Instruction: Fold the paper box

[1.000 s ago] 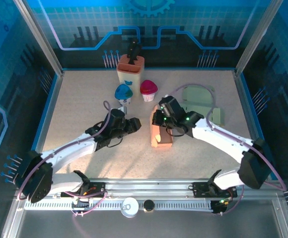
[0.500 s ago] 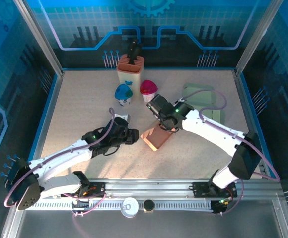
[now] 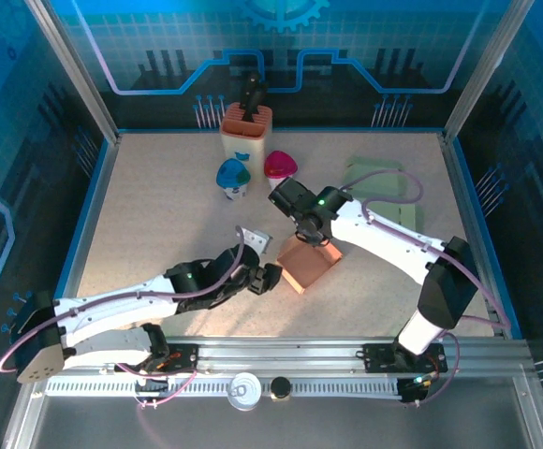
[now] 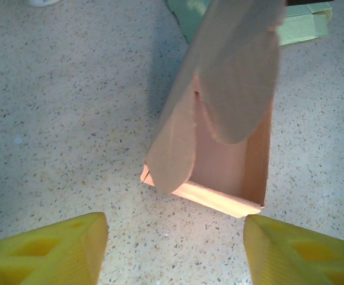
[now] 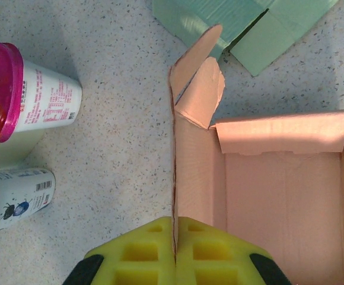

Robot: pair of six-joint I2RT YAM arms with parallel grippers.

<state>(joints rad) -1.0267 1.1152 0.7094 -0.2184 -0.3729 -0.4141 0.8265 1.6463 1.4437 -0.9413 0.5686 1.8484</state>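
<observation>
Paper box [image 3: 311, 267] is sitting open side up near the middle of the speckled table [image 3: 159, 206]; one short end wall is folding inward, and a long side wall with rounded flaps is rising above the tray part. The right gripper [image 3: 309, 234] is reaching down from the far side and pinching that long wall; in the right wrist view its yellow fingers [image 5: 142, 252] are pressing together with the thin cardboard edge between them, so it is holding the box [image 5: 279, 208]. The left gripper [image 3: 270, 277] is hovering just beside the box's near left corner, apart from it; in the left wrist view its jaws are standing wide, with the box [image 4: 231, 160] lying ahead between the two yellow fingers [image 4: 53, 249] and touching neither. Flat green cardboard [image 3: 384, 187] is lying beyond the box to the right; a pink-lidded cup [image 3: 280, 166] and a blue-lidded cup [image 3: 233, 176] are standing behind it, in front of an orange holder [image 3: 246, 131].
</observation>
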